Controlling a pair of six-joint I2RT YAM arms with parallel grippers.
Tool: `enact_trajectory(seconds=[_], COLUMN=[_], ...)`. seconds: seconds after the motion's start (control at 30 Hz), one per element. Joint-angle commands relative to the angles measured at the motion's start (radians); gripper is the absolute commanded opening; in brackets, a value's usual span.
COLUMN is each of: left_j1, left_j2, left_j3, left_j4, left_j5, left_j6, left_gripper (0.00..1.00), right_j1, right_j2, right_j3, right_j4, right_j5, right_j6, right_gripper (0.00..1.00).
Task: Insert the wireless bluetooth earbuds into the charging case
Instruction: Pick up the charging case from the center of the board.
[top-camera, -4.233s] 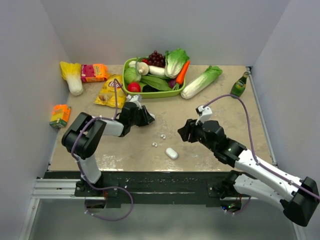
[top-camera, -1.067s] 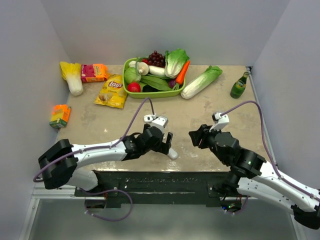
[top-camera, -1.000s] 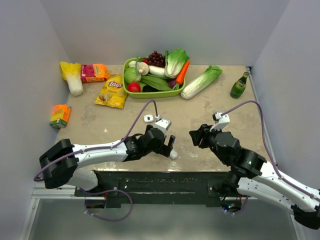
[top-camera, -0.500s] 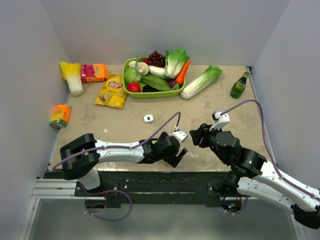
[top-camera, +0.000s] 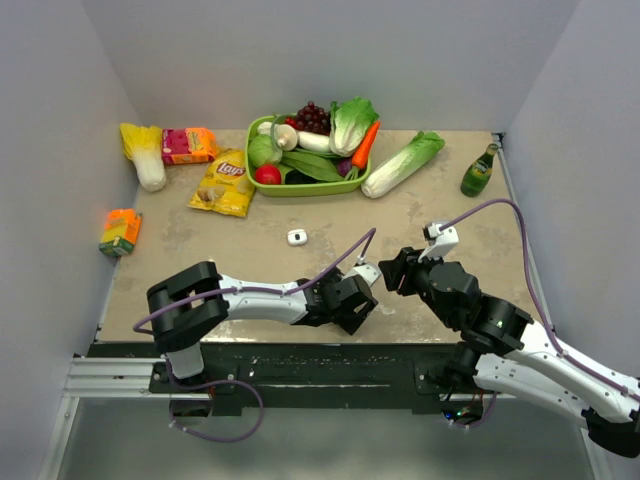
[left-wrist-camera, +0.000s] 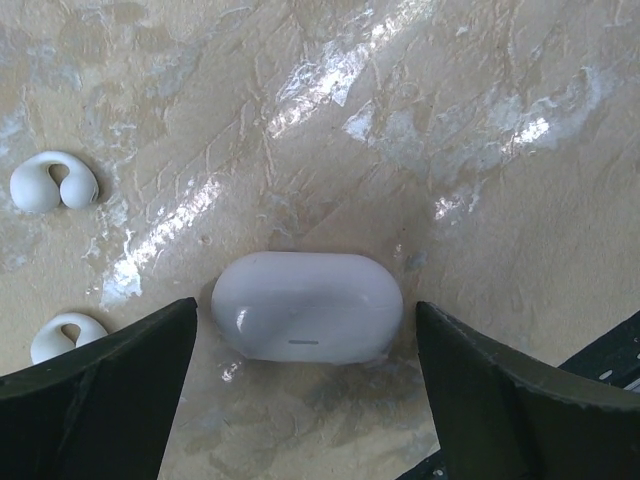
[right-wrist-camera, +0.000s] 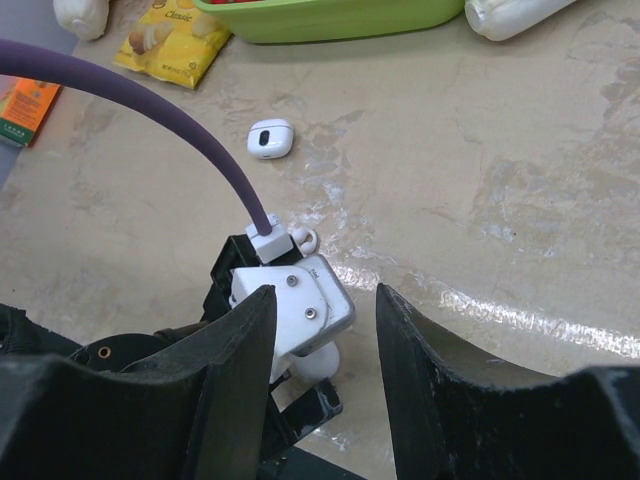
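Left pincer (left-wrist-camera: 305, 330) now astride charging case (left-wrist-camera: 305, 300)

White-and-black arms (top-camera: 260, 298) trail purple cables (right-wrist-camera: 150, 108), with dark hand fingers (left-wrist-camera: 90, 390)

Plain grey walls (top-camera: 330, 50) on three sides; beige marbled tabletop (top-camera: 200, 260), glossy glare; black rail (top-camera: 300, 360) near edge.

Colour rundown: the table (top-camera: 450, 200) is done in mottled beige, stone-like, with shiny white glare patches. The charging case (left-wrist-camera: 306, 305) is finished in plain glossy white, and the same white is seen on the earbuds (left-wrist-camera: 53, 186). The tray (top-camera: 300, 189) is coloured lime green, the carrot (top-camera: 366, 145) orange, the grapes (top-camera: 314, 117) dark red. The chip bag (top-camera: 222, 183) is printed yellow, the bottle (top-camera: 479, 170) is tinted dark green, and the cable (right-wrist-camera: 30, 55) is sheathed in purple.
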Motion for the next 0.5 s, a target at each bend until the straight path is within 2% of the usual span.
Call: enact_trajectory(seconds=[0.0, 0.2, 0.23, 0.47], left_j1=[-0.003, -0.002, -0.002, -0.002], left_j2=[0.018, 0.030, 0.030, 0.021], left_j3=[0.031, 0.035, 0.034, 0.009], left_j4=[-0.011, -0.018, -0.017, -0.015], left_j5=[-0.009, 0.003, 0.006, 0.028], left_j6=[0.009, 0.022, 0.025, 0.035], left_gripper=[0.93, 0.82, 0.78, 0.68], right_j1=[0.005, 0.005, 0.005, 0.005], right_j2=[-0.012, -0.010, -0.012, -0.015], right_j3=[0.024, 0.016, 0.016, 0.014], right_j4=[0.017, 0.017, 0.015, 0.014], right_j5=[0.017, 0.011, 0.011, 0.009], right_j6=[0.000, 0.008, 0.008, 0.012], right_gripper=[0.48, 0.48, 0.48, 0.48])
